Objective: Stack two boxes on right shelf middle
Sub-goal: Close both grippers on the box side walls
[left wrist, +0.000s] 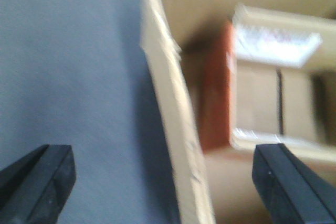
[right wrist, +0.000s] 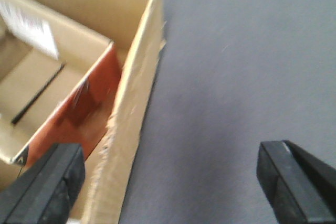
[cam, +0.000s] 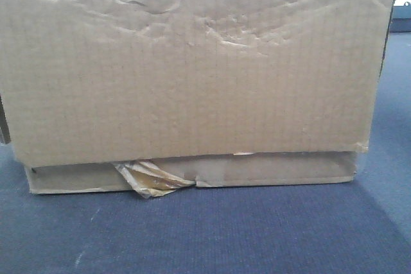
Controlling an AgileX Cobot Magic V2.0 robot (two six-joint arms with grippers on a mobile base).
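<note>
The tall, wide cardboard box [cam: 192,68] with a creased face fills the front view, its front flap folded down over its lower part, where yellowish tape [cam: 151,178] peels. It rests on blue carpet. My left gripper [left wrist: 165,187] is open and straddles the tall box's left wall [left wrist: 178,129], one finger outside over the carpet and one inside. My right gripper [right wrist: 173,187] is open and straddles the right wall [right wrist: 131,103] the same way. Neither is clamped on the wall. The stainless shelf is out of view.
Inside the open-topped box lies a smaller carton with an orange-brown side [left wrist: 215,93] and a white label [left wrist: 273,45]; the carton also shows in the right wrist view [right wrist: 79,108]. Blue-grey carpet [cam: 205,235] surrounds the boxes. Some blurred furniture [cam: 402,4] shows at the far right.
</note>
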